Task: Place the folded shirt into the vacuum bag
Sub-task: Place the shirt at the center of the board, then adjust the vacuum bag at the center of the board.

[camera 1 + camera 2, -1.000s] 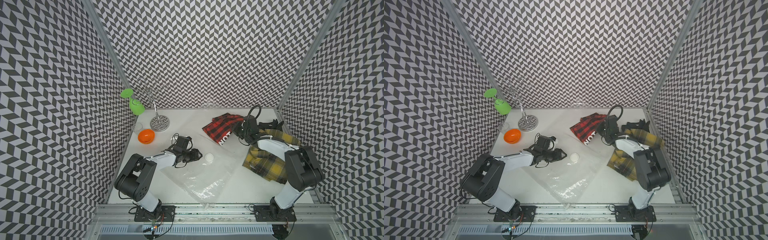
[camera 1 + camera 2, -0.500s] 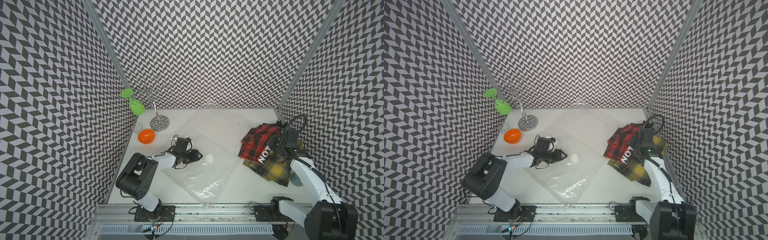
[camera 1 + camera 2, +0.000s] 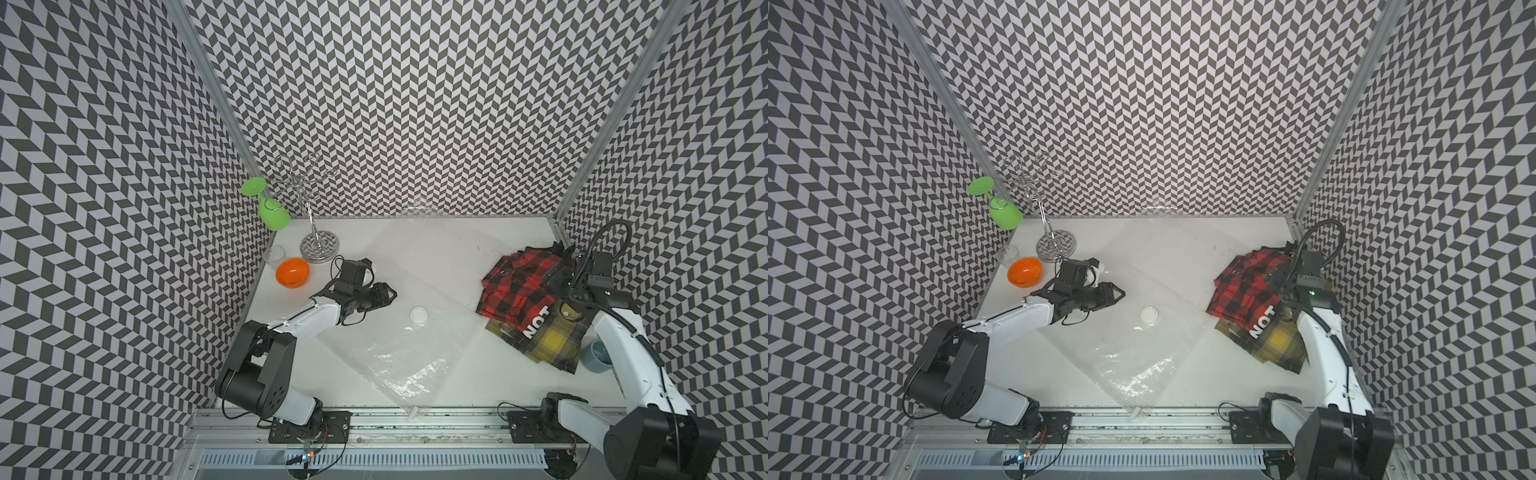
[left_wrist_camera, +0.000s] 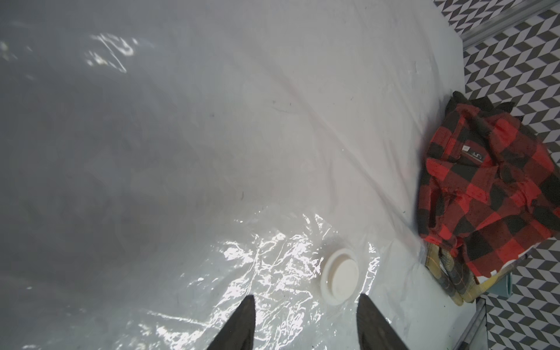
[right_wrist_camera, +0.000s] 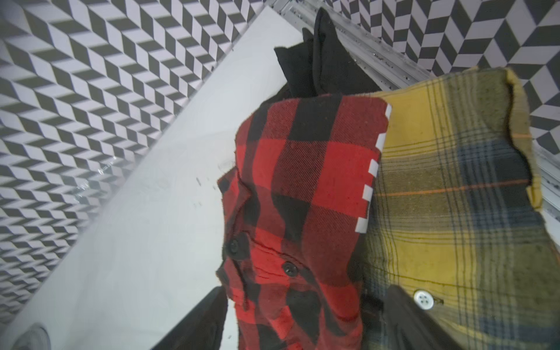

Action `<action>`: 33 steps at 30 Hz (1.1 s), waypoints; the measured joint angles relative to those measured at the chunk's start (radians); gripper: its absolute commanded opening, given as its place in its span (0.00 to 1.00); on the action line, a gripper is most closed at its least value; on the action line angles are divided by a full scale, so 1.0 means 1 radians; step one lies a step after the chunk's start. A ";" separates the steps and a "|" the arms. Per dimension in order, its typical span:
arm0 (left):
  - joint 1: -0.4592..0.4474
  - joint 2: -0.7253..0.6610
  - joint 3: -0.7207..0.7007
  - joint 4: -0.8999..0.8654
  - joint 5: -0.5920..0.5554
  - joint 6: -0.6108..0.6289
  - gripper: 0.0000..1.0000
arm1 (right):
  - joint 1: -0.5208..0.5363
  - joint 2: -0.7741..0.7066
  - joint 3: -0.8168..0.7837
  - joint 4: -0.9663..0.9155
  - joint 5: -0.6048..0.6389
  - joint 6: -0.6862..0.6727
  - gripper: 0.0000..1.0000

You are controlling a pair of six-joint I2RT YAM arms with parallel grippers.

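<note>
Right wrist view puts your right gripper (image 5: 306,292) with its jaws spread wide astride the edge of the red shirt (image 5: 303,181), pinching nothing. That shirt lies loosely folded on a yellow shirt (image 5: 454,197) at the right side of the table (image 3: 478,386), just beside the bag (image 3: 399,357) and outside it. Your left gripper (image 4: 306,303) hovers low over the bag near its valve (image 4: 341,274), jaws apart, holding nothing. By my reading, nothing is done yet: you must open the bag, grip the shirt and slide it in.

Bright, even light, with glare on vacuum bag (image 3: 409,376)
</note>
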 measured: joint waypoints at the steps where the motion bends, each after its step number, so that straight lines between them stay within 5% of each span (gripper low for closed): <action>1: 0.003 -0.011 0.014 -0.014 -0.010 0.011 0.55 | 0.021 -0.005 0.021 -0.019 0.025 -0.005 0.91; 7: 0.006 -0.027 0.091 -0.083 -0.063 0.082 0.56 | 0.365 -0.019 0.087 -0.076 0.081 0.060 0.92; 13: 0.011 -0.001 0.077 -0.094 -0.063 0.090 0.56 | 0.642 -0.039 -0.240 0.085 -0.161 0.305 0.92; 17: 0.006 0.004 0.037 -0.089 -0.055 0.074 0.56 | 0.658 -0.039 -0.436 0.186 -0.292 0.435 0.91; 27: -0.030 0.017 -0.053 -0.047 -0.049 0.037 0.56 | 0.651 0.055 -0.565 0.495 -0.391 0.570 0.79; 33: -0.048 0.017 -0.094 -0.016 -0.049 0.015 0.56 | 0.623 0.183 -0.528 0.594 -0.354 0.551 0.45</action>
